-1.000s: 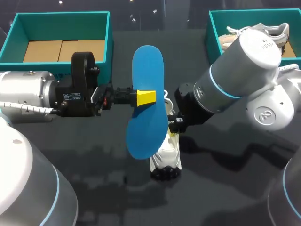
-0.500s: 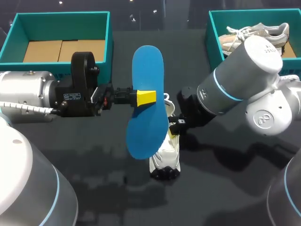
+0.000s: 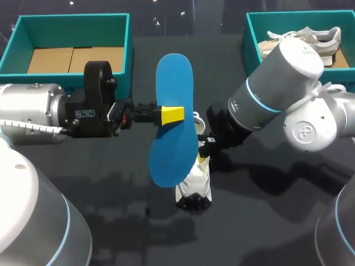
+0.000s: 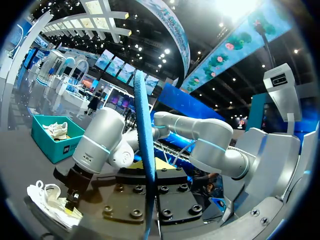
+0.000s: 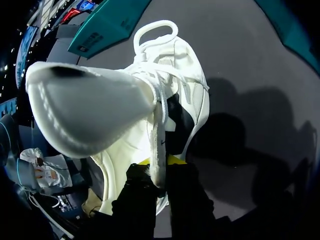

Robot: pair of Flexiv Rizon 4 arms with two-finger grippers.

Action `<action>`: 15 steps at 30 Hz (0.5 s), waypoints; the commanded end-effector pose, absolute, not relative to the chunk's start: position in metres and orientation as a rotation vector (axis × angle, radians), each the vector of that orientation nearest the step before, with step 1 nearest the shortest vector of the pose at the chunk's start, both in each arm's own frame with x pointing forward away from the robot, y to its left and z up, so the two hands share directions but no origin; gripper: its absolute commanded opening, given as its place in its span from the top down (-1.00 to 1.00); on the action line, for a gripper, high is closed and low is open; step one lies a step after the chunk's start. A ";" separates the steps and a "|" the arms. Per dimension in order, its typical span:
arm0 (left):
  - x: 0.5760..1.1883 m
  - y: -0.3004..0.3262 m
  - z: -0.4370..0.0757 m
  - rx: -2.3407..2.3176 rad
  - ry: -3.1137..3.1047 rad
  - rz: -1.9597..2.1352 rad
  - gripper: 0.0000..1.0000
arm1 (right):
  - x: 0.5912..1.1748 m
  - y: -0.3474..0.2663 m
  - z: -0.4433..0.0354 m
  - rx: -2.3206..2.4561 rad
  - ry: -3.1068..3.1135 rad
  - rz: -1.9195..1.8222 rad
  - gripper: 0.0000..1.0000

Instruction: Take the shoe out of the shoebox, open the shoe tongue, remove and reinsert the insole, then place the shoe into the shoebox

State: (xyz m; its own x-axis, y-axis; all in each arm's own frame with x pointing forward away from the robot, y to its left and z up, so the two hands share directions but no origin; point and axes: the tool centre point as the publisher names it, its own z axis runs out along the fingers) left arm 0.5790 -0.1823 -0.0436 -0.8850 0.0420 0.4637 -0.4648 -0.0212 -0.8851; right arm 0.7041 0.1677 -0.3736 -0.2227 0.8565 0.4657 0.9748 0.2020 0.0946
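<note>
My left gripper (image 3: 173, 114) is shut on the edge of a blue insole (image 3: 172, 83) and holds it in the air over the table's middle. In the left wrist view the insole (image 4: 144, 150) shows edge-on, rising from between my fingers. Below it a white shoe (image 3: 195, 188) stands on the dark table, its rear half hidden by the insole. My right gripper (image 3: 204, 151) is shut on the rim of the shoe's opening. In the right wrist view the shoe (image 5: 90, 110) fills the space ahead, and my right gripper (image 5: 159, 162) pinches its side wall.
An empty teal shoebox (image 3: 72, 21) with a cardboard floor stands at the back left. A second teal box (image 3: 252, 41) at the back right holds another pale shoe (image 3: 310, 36). My right arm's elbow hangs in front of that box.
My right arm's upper links have swung slightly while its gripper stays on the shoe. The shoe has barely shifted. The left arm and insole are unmoved.
</note>
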 end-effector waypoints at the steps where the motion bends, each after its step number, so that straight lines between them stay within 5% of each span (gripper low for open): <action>1: 0.580 -0.185 -0.045 0.441 -1.906 1.970 1.00 | 0.703 0.167 -0.381 -1.725 -2.155 -0.561 0.96; 3: 0.580 -0.185 -0.045 0.441 -1.906 1.970 1.00 | 0.702 0.167 -0.382 -1.727 -2.150 -0.567 0.37; 5: 0.580 -0.185 -0.045 0.441 -1.906 1.970 1.00 | 0.700 0.167 -0.381 -1.729 -2.147 -0.571 0.04; 7: 0.580 -0.185 -0.045 0.441 -1.906 1.970 1.00 | 0.699 0.167 -0.378 -1.730 -2.146 -0.576 -0.95; 15: 0.580 -0.185 -0.045 0.441 -1.906 1.970 1.00 | 0.695 0.165 -0.360 -1.721 -2.108 -0.606 -1.00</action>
